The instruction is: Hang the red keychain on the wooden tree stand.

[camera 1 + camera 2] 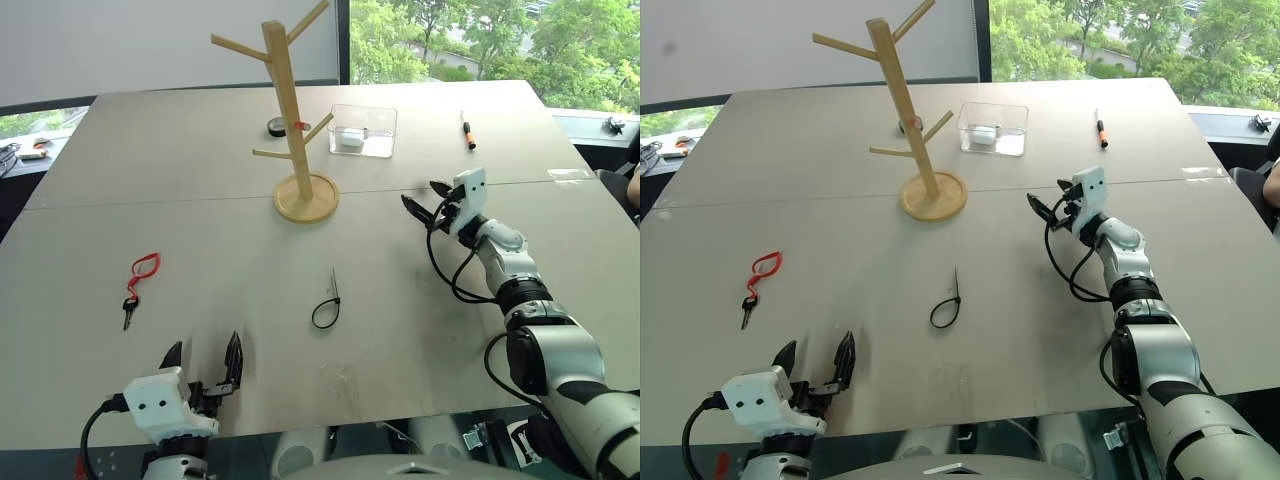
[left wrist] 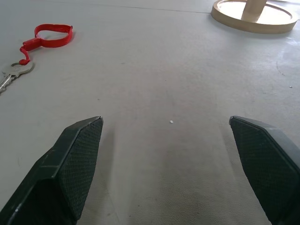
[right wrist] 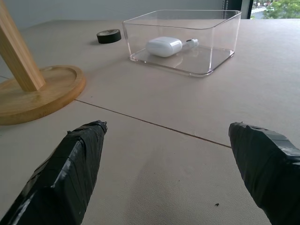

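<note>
From my head cam the wooden tree stand (image 1: 289, 110) loses its top peg tip at the frame edge, 12 o'clock. Behind the pole sits a small dark round thing (image 1: 276, 126), partly covered; can't tell what the red bit beside it is. In the left wrist cam the red keychain (image 2: 47, 36) has its key cut off at 9 o'clock, and the stand is base only, rest out of frame at 1 o'clock. In the right wrist cam the pole is cropped too. White item in the clear box (image 3: 185, 40): prob an earbud case, not sure. Clutter past the tabletop (image 1: 150, 240) corners, approx 10 and 2 o'clock, too small to ID.
</note>
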